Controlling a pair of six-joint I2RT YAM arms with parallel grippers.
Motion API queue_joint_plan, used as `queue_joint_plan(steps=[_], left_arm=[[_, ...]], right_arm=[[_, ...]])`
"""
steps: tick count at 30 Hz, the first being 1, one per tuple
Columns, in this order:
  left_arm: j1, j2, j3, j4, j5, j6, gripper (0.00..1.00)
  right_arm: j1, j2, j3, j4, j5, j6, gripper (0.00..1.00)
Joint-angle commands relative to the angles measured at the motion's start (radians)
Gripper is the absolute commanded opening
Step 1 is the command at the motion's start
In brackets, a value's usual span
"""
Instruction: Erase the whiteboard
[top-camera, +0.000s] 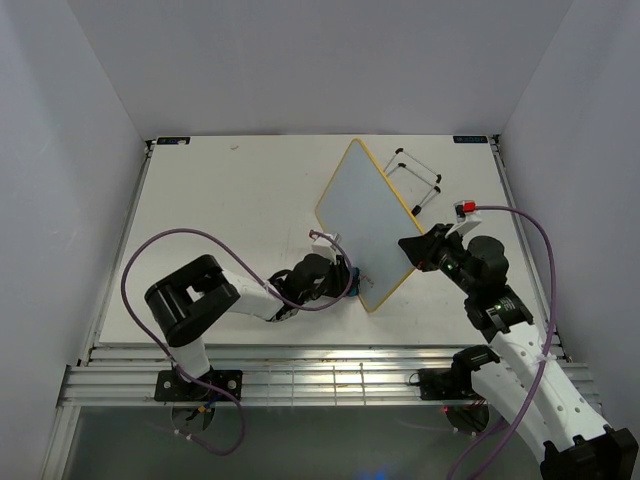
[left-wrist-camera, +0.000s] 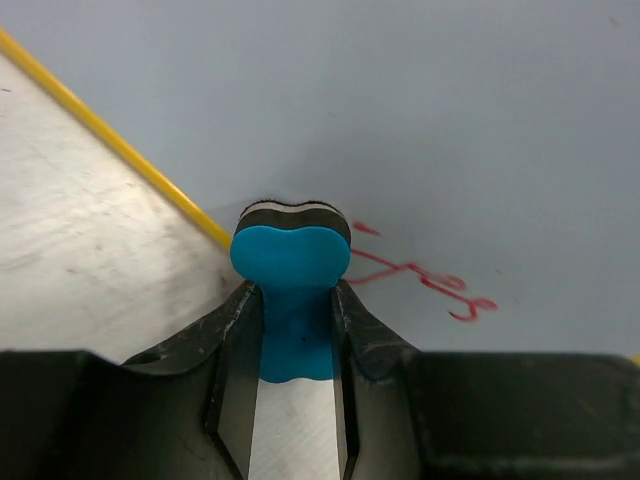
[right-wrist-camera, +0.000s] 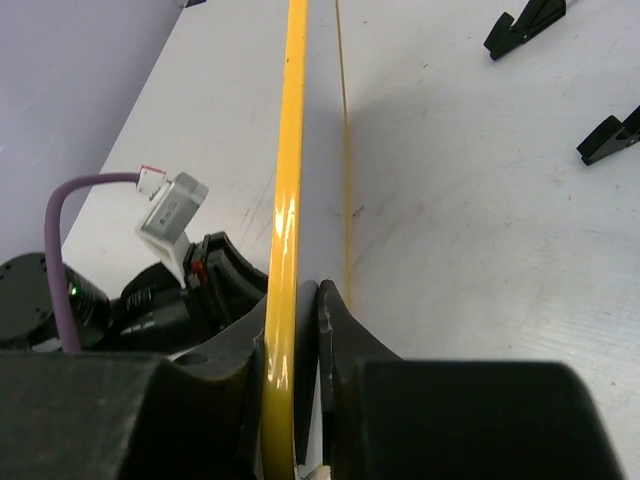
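Blue: one eraser (left-wrist-camera: 290, 258), clenched in my left end effector (left-wrist-camera: 297, 305), touches the one whiteboard (top-camera: 367, 220) beside one red scribble (left-wrist-camera: 425, 282). My right end effector (right-wrist-camera: 292, 320) clamps the board's yellow edge, holding it tilted over the right half of the tabletop (top-camera: 230, 200).

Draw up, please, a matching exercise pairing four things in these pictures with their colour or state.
Things:
1. eraser
2. whiteboard
3. handwriting
4. wire stand

Colours and states:
A. red, on the board face
B. yellow edge clamped in the right tool
C. blue, gripped in the left tool
D. black feet, resting on the table

Pairs: 1-C, 2-B, 3-A, 4-D.
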Motion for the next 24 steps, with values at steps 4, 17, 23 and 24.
queue_joint_plan(steps=[4,17,23,24], left_arm=[[-0.119,-0.027,-0.023,0.173,0.156,0.038,0.00],[-0.172,-0.132,-0.020,0.146,0.000,0.171,0.00],[-0.047,-0.121,-0.063,0.168,0.021,0.166,0.00],[-0.027,-0.118,-0.072,0.181,0.025,0.170,0.00]], right_arm=[[0.040,-0.003,0.088,0.299,-0.210,0.269,0.08],[0.040,-0.032,0.017,0.319,-0.224,0.316,0.08],[0.040,-0.047,0.025,0.324,-0.250,0.344,0.08],[0.040,-0.050,0.026,0.324,-0.253,0.345,0.08]])
